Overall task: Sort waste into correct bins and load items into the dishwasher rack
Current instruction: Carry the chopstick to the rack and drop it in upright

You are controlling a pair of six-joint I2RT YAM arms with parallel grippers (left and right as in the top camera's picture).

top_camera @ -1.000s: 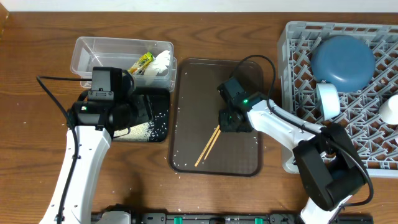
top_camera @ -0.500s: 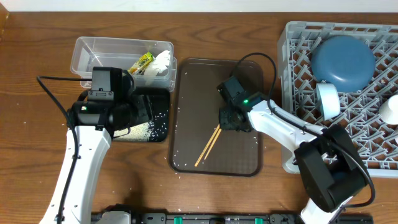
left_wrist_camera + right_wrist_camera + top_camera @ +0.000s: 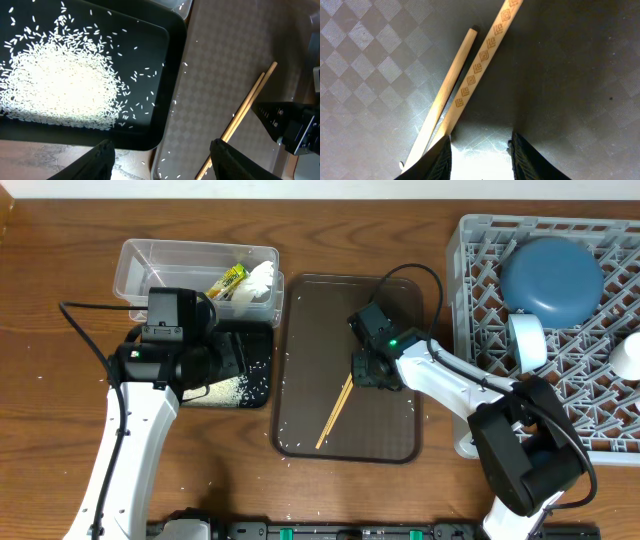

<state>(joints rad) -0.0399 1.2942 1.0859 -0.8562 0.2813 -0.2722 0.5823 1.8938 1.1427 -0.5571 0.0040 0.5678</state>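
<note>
Two wooden chopsticks (image 3: 333,412) lie slanted on the brown serving tray (image 3: 390,440). My right gripper (image 3: 372,372) is low over their upper end. In the right wrist view the chopsticks (image 3: 465,85) run just outside the left fingertip (image 3: 437,160), and the open gripper (image 3: 481,160) has only tray between its fingers. My left gripper (image 3: 236,360) hangs open over the black tray (image 3: 258,332), where rice (image 3: 60,85) is heaped. The clear tub (image 3: 140,265) holds the wrapper (image 3: 226,280) and napkin (image 3: 258,283). The dishwasher rack (image 3: 480,290) carries a round blue dish (image 3: 550,275) and two white cups (image 3: 527,340).
Loose rice grains (image 3: 290,445) dot the serving tray's near-left corner. The second white cup (image 3: 628,355) sits at the rack's right edge. The right arm's cable (image 3: 425,280) loops over the tray's far end. Bare wooden table lies left of the left arm.
The right gripper has edged slightly up and left on the tray, and the chopsticks have turned a little with their upper end nudged. The left arm has not moved.
</note>
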